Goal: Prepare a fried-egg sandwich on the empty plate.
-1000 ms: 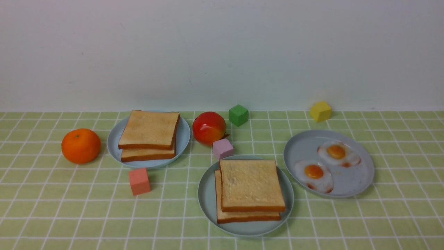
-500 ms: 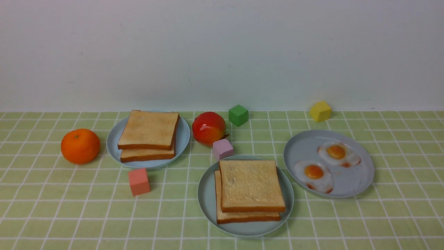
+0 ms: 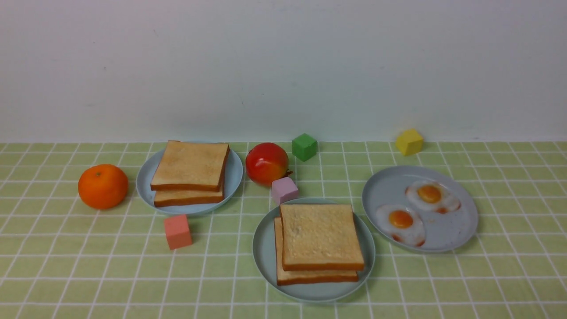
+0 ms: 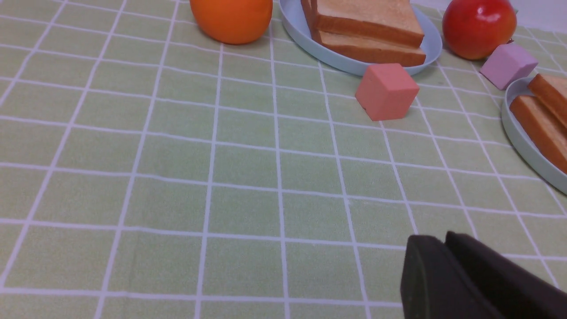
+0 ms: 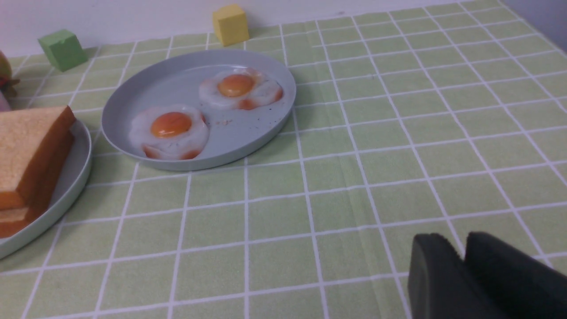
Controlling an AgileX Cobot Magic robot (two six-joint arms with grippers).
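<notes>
My right gripper (image 5: pixel 463 248) hangs low over the checked cloth, its dark fingers drawn close with nothing between them. My left gripper (image 4: pixel 444 241) is pressed together the same way, also carrying nothing. The empty plate (image 3: pixel 265 261) sits at the centre front of the table and now carries two stacked toast slices (image 3: pixel 319 235). No egg shows between them from any view, so I cannot call it a fried-egg sandwich yet. Two fried eggs (image 3: pixel 401 219) lie on the grey-blue plate (image 3: pixel 385 186) just beside it, on my right. That plate lies ahead of my right gripper, while my left sees only the edge of the centre plate. An egg move would probably fall to my right arm.
</notes>
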